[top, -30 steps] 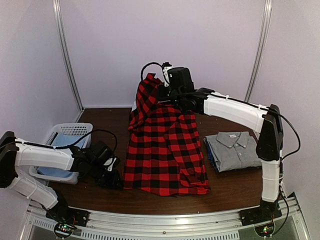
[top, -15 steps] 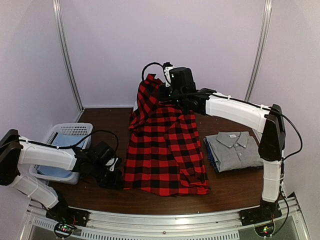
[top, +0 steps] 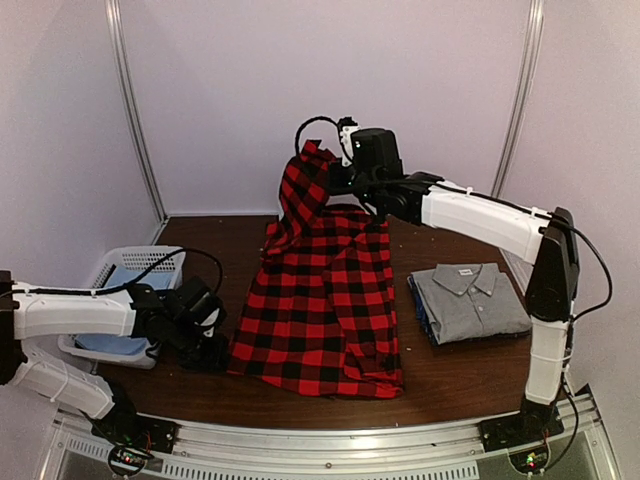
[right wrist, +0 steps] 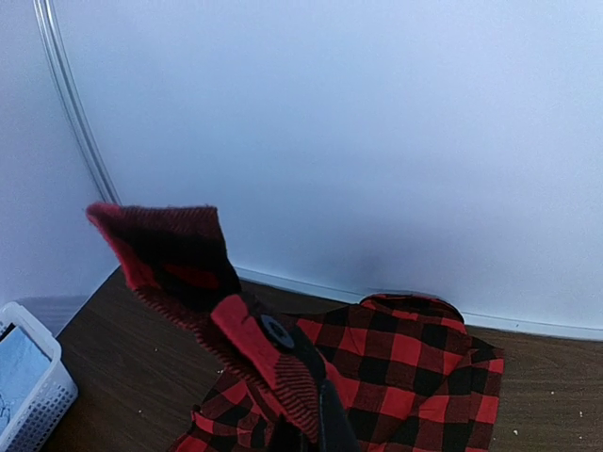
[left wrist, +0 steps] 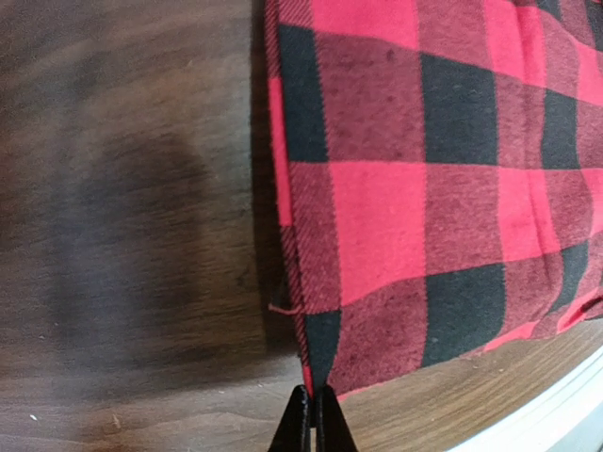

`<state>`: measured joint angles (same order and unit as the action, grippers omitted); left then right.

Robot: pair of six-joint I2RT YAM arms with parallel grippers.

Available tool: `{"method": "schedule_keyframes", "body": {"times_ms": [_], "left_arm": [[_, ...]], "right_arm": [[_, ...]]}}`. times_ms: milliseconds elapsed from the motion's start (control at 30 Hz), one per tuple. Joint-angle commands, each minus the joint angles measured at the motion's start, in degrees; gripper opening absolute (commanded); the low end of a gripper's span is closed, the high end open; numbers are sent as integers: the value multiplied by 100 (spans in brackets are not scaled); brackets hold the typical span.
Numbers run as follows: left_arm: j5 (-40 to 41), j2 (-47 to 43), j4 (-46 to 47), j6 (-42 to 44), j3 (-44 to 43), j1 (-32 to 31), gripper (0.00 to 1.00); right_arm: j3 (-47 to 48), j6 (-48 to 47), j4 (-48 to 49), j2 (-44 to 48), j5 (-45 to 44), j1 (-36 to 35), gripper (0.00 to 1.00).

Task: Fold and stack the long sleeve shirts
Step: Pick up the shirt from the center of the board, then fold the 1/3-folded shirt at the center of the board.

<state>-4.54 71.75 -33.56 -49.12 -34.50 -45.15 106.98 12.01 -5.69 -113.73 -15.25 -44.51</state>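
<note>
Subject: the red-and-black buffalo-check flannel shirt (top: 320, 300) lies spread lengthwise on the dark brown wooden tabletop (top: 460, 380). Its near part is flat on the wood, while its far end is raised clear of the surface.

Right tool (top: 335, 182): jaws fully closed on the far, upper end of the flannel shirt, holding it aloft. In the right wrist view, checked cloth (right wrist: 405, 377) with a dark button drapes over the tool (right wrist: 320, 419) and stands up in a peak above it.

Left tool (top: 215, 352): low at the near left corner of the flannel shirt. In the left wrist view the tool (left wrist: 311, 424) is pinched shut on the hem corner of the shirt (left wrist: 424, 188), flat against the wood.

Plain grey collared button-up shirt (top: 470, 300): folded, collar upward, just to the right of the flannel shirt and not touching it.

White perforated plastic basket (top: 150, 255): left of the flannel shirt, beyond the left tool, with light blue cloth inside.
</note>
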Motion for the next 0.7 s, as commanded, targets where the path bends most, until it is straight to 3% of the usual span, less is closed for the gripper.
{"method": "schedule_keyframes", "body": {"times_ms": [0, 233, 667], "left_arm": [[-137, 8, -309, 402, -472, 15, 0], [-658, 524, -336, 1038, -1400, -135, 0], [-1098, 2114, -335, 1716, -3305, -973, 0]], "right_arm": [[-233, 35, 219, 434, -16, 169, 0], [-560, 113, 244, 782, -57, 487, 0], [-1528, 153, 317, 1808, -158, 1212, 0]]}}
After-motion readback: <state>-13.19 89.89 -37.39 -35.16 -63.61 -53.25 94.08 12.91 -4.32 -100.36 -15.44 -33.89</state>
